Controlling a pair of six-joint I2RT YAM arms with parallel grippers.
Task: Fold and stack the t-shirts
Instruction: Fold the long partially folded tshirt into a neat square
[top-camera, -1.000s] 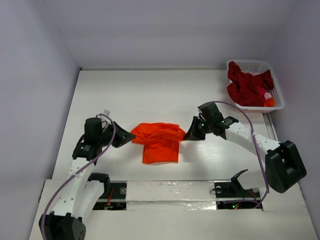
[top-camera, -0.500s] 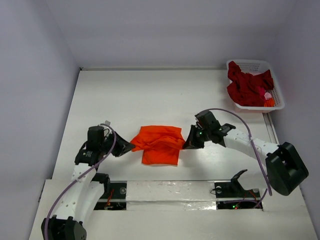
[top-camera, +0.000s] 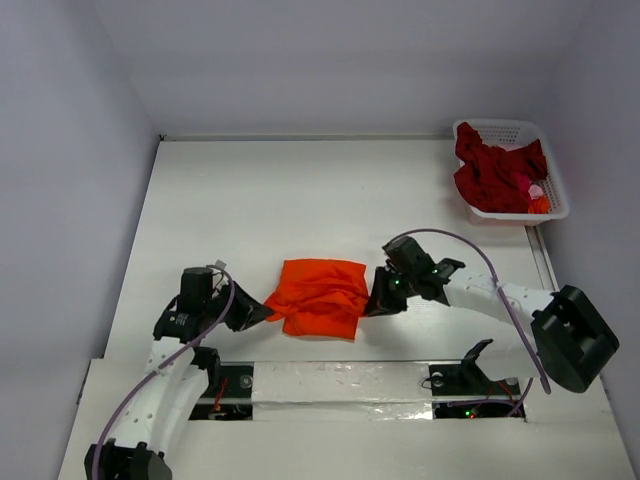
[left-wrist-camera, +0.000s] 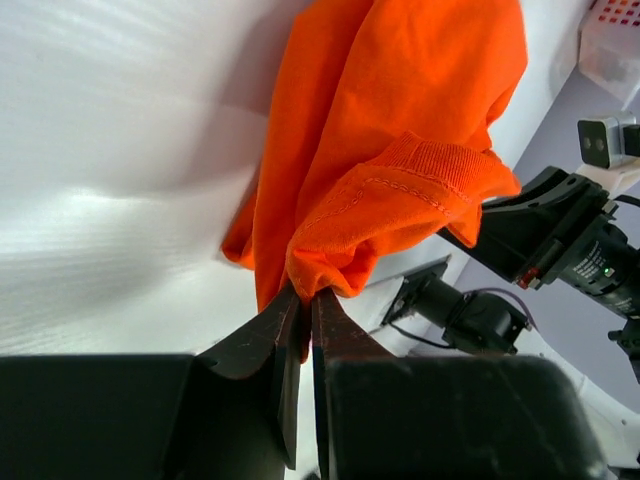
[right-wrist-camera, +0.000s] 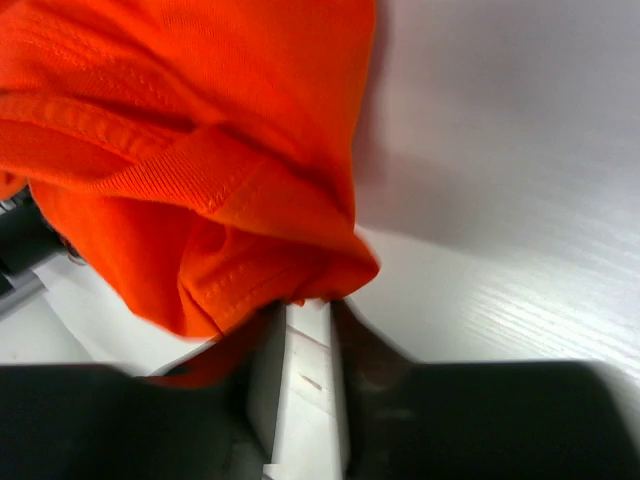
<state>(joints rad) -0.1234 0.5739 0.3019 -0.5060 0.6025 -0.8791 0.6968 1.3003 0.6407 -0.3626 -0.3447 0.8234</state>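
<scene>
The orange t-shirt lies as a folded bundle on the white table, near its front edge. My left gripper is at the shirt's left edge; in the left wrist view it is shut on a pinch of the orange cloth. My right gripper is at the shirt's right edge. In the right wrist view it stands slightly open, bare table showing between the jaws, and a hemmed fold of the orange t-shirt rests against the tips. A crimson t-shirt is heaped in the basket.
The white latticed basket stands at the back right corner against the right wall, with small pink and orange items beside the crimson cloth. A taped strip runs along the near edge between the arm bases. Walls close in the left, back and right.
Both grippers have come toward the near edge and down, laying the orange shirt's lifted edge over into a flatter, squarer bundle. The right jaws have parted; the left stays shut.
</scene>
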